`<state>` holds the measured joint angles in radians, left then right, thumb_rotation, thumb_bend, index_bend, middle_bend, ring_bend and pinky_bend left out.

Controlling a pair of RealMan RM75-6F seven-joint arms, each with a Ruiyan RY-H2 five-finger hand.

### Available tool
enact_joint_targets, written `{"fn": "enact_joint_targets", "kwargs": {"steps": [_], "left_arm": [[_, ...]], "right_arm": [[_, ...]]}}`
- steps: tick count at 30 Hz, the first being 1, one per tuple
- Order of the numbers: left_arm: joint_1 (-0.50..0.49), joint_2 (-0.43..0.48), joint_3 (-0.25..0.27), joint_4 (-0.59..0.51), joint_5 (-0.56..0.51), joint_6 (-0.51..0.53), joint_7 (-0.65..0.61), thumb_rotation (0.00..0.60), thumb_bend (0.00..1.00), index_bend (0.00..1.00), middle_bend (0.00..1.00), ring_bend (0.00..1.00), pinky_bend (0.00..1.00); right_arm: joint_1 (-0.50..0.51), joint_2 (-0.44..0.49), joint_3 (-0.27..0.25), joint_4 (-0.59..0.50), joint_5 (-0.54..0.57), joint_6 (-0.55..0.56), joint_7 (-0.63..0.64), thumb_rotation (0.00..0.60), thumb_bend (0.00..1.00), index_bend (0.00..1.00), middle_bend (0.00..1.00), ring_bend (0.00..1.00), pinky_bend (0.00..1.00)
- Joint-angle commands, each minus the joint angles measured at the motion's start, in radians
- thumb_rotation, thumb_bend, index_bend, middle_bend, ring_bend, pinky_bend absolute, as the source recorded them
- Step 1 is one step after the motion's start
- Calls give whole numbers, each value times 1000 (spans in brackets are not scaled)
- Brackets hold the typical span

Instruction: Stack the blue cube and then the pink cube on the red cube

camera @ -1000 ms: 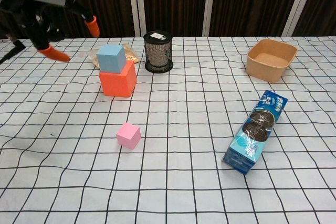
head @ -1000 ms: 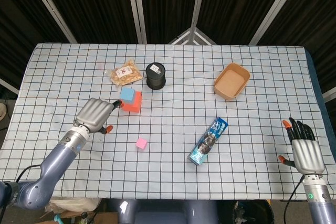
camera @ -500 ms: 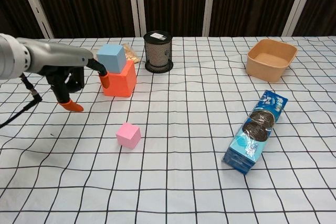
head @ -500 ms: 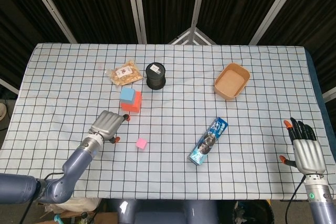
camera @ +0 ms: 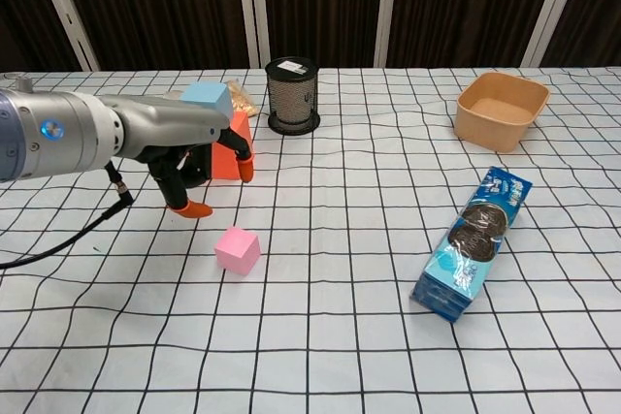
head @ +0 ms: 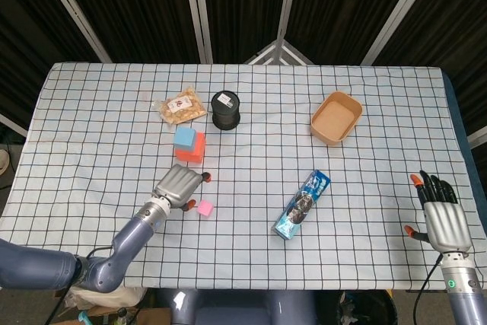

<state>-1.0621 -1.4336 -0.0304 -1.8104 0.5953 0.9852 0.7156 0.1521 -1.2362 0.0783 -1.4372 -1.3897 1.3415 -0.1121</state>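
Matte blue cube [camera: 208,99] caps boxy red cube [head: 195,149]; pink cube [camera: 237,250] apart.

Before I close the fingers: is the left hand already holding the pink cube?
No. In the chest view the pink cube lies on the cloth with the left hand above and behind it, fingers spread and clear of it.

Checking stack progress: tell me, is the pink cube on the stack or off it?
Off. The pink cube lies on the cloth near the left hand; only the blue cube tops the red cube.
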Motion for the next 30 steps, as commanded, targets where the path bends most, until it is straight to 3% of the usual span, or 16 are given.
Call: {"fn": "enact_joint_targets", "kwargs": {"steps": [1,13,30], "left_arm": [[-6,-14,12,5,2,3,21,600,344,247,853,638,633],[-15,-56,12,20,-4,-26,11,600,334,292,854,642,634],[-14,-56,31,-9,-21,28,54,600,334,333,855,642,634]], "right_arm": [[-1,1,0,-2,1,2,1,600,109,18,0,0,88],[-3,7,2,-4,1,6,10,600,110,18,0,0,88],[-4,12,2,-7,-6,11,21,600,109,18,0,0,88]]}}
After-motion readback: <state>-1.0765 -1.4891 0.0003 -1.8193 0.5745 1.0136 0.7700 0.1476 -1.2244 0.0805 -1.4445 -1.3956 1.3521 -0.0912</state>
